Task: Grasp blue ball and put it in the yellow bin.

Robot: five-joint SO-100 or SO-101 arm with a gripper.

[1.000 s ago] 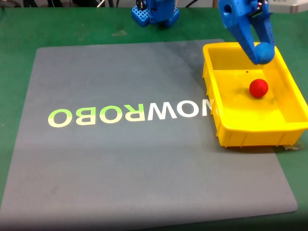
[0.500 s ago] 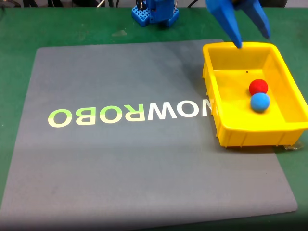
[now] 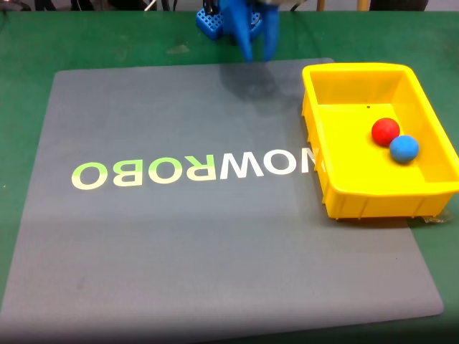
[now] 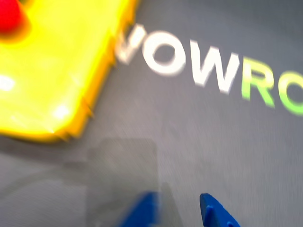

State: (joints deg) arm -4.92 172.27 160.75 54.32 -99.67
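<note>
The blue ball (image 3: 404, 148) lies inside the yellow bin (image 3: 373, 195) at the right of the fixed view, touching or almost touching the red ball (image 3: 385, 131). My blue gripper (image 3: 258, 51) hangs blurred over the mat's far edge, well to the left of the bin, open and holding nothing. The wrist view has my gripper (image 4: 177, 212) at the bottom edge, its two fingertips apart over bare mat. There the yellow bin (image 4: 57, 75) is at the upper left, with the red ball (image 4: 9, 16) in its corner.
A grey mat (image 3: 179, 244) with white and green lettering (image 3: 193, 170) covers most of the green table (image 3: 29, 43). The blue arm base (image 3: 214, 21) stands at the far edge, just behind the gripper.
The gripper let the blue ball drop into the bin, where it rolled a little right beside the red ball. The open gripper then swung left, away from the bin, towards the arm base.
</note>
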